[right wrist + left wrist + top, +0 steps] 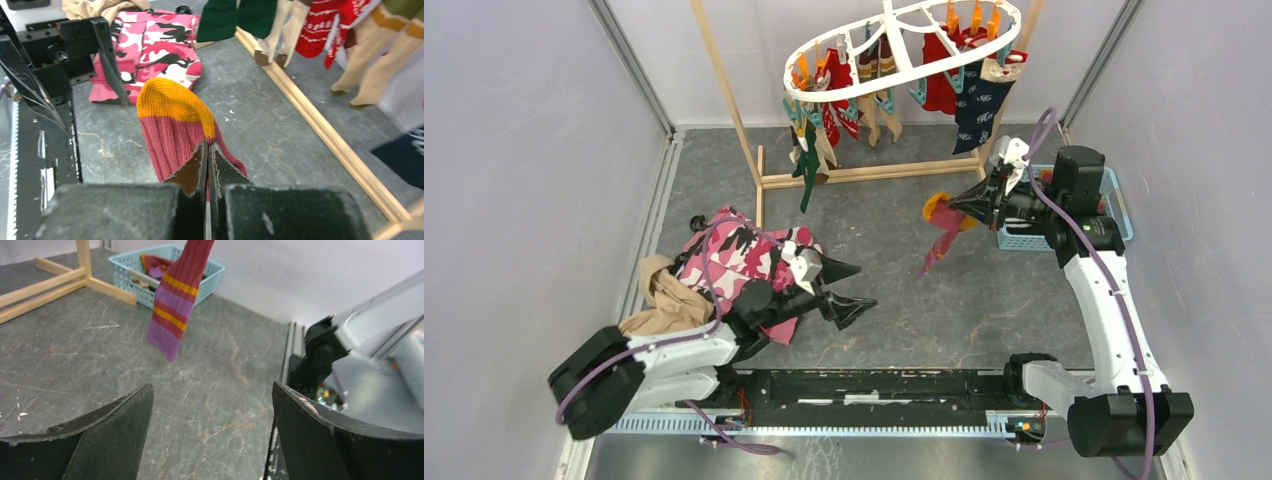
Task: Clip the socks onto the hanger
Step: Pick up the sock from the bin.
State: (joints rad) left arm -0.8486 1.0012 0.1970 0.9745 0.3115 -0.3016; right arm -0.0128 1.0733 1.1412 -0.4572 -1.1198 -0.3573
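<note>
The white oval hanger (902,62) hangs from the wooden rack at the back, with several socks (969,100) clipped under it. My right gripper (964,208) is shut on a maroon sock (941,222) with an orange-yellow cuff, held in the air below the hanger's right end. In the right wrist view the fingers pinch the sock (175,115) just behind the cuff, at the gripper (207,146). My left gripper (864,287) stands open and holds nothing, well above the table to the right of the pink cloth. Its wrist view shows the striped sock (172,305) dangling ahead of the gripper (212,387).
A pink camouflage cloth (724,255) and a tan cloth (664,295) lie at the left. The wooden rack (874,172) stands at the back. A blue basket (1124,215) with more socks sits at the right, behind the right arm.
</note>
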